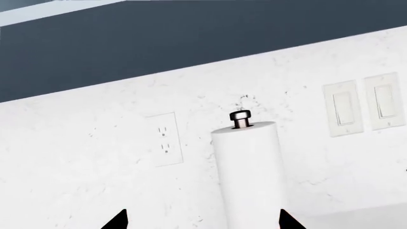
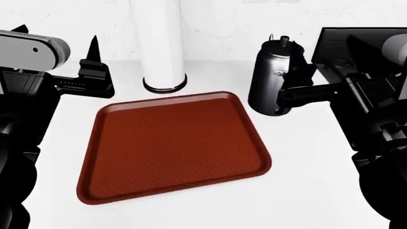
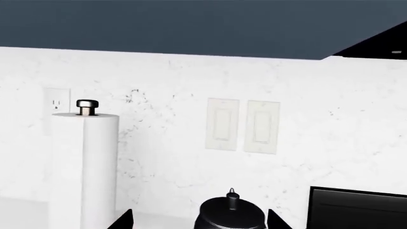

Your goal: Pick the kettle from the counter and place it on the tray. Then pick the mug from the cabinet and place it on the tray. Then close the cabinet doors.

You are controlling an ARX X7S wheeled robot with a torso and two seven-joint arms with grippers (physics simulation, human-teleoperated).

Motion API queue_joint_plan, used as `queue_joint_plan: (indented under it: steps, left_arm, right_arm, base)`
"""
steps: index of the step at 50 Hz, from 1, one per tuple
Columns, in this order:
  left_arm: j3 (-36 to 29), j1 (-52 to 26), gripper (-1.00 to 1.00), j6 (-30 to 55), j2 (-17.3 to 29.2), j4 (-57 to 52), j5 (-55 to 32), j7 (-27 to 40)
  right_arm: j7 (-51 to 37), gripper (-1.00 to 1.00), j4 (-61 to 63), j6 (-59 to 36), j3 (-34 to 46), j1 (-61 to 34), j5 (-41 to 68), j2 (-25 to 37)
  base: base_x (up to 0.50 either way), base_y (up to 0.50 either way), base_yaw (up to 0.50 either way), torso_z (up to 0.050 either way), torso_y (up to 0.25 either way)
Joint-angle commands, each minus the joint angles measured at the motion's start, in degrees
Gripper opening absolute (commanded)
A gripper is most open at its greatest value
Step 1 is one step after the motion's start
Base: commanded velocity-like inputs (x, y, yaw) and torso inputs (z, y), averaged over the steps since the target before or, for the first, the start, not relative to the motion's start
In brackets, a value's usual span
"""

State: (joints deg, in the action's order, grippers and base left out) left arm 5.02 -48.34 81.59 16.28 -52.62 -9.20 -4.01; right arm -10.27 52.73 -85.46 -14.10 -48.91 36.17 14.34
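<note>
Kitchen counter, simulation: kettle stands upright on white worktop, just beside far right corner of empty red tray. Right gripper at kettle's side, fingers spread either side of lid in right wrist view, nothing held. Left gripper idle and open near paper towel roll, well apart from kettle. Mug not in view. Risks, by judgement: tall glossy body may tip or slip under off-centre squeeze; spout or handle may foul fingers; low carry could catch tray rim.
</note>
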Motion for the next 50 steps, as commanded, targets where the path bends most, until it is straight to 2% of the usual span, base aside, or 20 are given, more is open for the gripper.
queue_joint_plan:
  steps: [1,7,12,20,30,45,48,50]
  left_arm:
    - [-0.3,-0.1,1.0,0.2,0.3,-0.2,-0.3,0.2]
    - [-0.4,-0.4,1.0,0.3,0.4,0.0,-0.4,0.4]
    - [-0.5,-0.2,1.0,0.4,0.4,-0.2,-0.5,0.5]
    - [-0.3,0.0,1.0,0.3,0.6,-0.8,-1.0,0.3]
    - [-0.5,-0.1,1.0,0.3,0.8,-0.6,-1.0,0.8]
    - [0.3,0.2,1.0,0.9,1.2,-2.3,-1.9,0.3]
    - [0.7,0.4,1.0,1.1,1.2,-2.5,-2.1,0.3]
    - [0.5,0.6,1.0,0.7,1.3,-2.3,-2.0,0.4]
  right_arm:
    - [-1.1,1.0,-0.3,0.5,-0.1,0.3,0.8,0.3]
    - [-2.7,1.0,-0.2,-2.0,-0.8,-1.0,1.6,0.0]
    - [-4.6,1.0,-0.5,-4.3,-4.3,-1.8,4.6,-1.2]
    - [-8.6,1.0,-1.0,-3.7,-6.0,-1.9,11.5,0.2]
    - [-9.5,1.0,-1.7,-1.3,-5.2,-0.8,12.7,1.0]
    - [-11.0,1.0,-2.8,0.7,-3.6,-0.1,13.3,2.0]
    - [-13.0,1.0,-1.9,-4.2,-7.2,-2.3,17.8,1.9]
    - [-19.8,1.0,-4.2,-4.4,-7.1,-3.1,24.2,3.7]
  base:
    - [0.2,0.0,0.0,0.05,0.0]
    - [0.06,0.0,0.0,0.05,0.0]
    - [0.0,0.0,0.0,0.05,0.0]
    - [0.02,0.0,0.0,0.05,0.0]
    - [0.13,0.0,0.0,0.049,0.0]
    - [0.17,0.0,0.0,0.0,0.0]
    - [0.17,0.0,0.0,0.0,0.0]
    - [0.03,0.0,0.0,0.0,0.0]
